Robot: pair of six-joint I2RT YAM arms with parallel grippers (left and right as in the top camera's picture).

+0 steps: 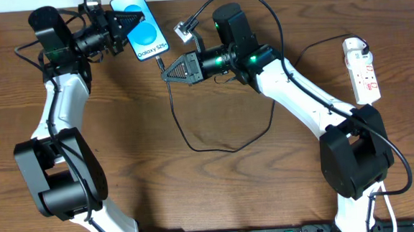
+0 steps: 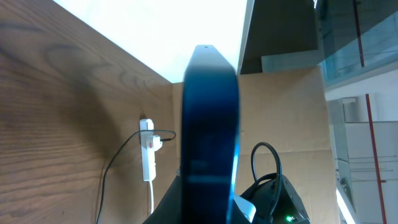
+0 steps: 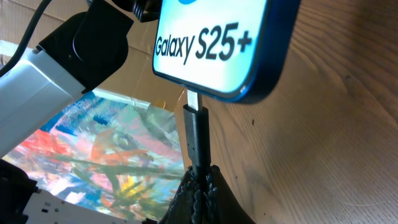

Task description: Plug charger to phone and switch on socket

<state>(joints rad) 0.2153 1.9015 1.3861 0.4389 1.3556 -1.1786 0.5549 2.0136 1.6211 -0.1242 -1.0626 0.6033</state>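
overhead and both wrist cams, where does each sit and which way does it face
Overhead: above the table, facing down; left hand and right hand both show.
Left wrist: behind the held phone, looking across the table to the socket; own fingers hard to make out.
Right wrist: along its fingers, up the charger into the phone.
Shared: the phone, in all three.

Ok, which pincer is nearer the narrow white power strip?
Right. The right pincer, shut on the thin black charger cable, is mid-table; the left pincer, holding the blue-screened smartphone, lies beyond it, farther from the narrow white power strip.
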